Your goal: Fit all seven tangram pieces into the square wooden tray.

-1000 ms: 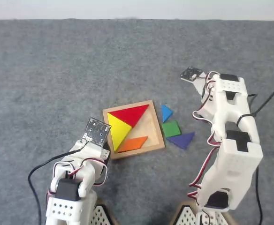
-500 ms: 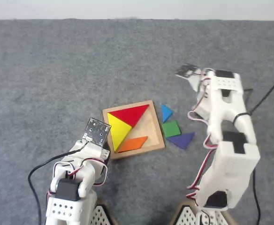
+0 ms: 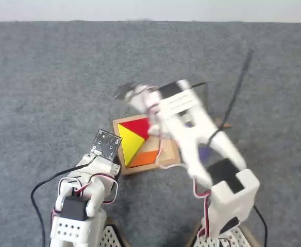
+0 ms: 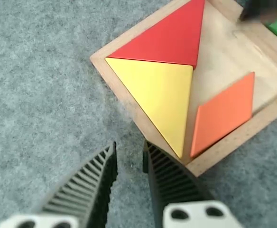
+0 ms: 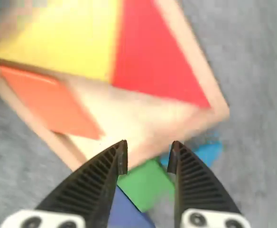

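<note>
The square wooden tray [image 3: 120,169] holds a red triangle [image 3: 138,126], a yellow triangle [image 3: 129,143] and an orange parallelogram [image 3: 144,157]. My right gripper [image 5: 148,152] is open and empty, hovering over the tray's rim [image 5: 214,102] beside the green square [image 5: 145,183], the blue triangle [image 5: 209,149] and a purple piece [image 5: 124,213] on the carpet. The right arm [image 3: 184,110] stretches across the tray and hides those loose pieces from above. My left gripper [image 4: 129,151] hangs narrowly open and empty over carpet, just off the tray corner [image 4: 100,64] next to the yellow triangle [image 4: 160,92].
Grey carpet covers the whole table. The left arm [image 3: 88,190] sits at the near left by the tray's corner. Both arm bases stand at the near edge. Open carpet lies far and left of the tray.
The right arm has swung from the right side of the table leftward to above the tray, now covering the loose pieces. The left arm has stayed still.
</note>
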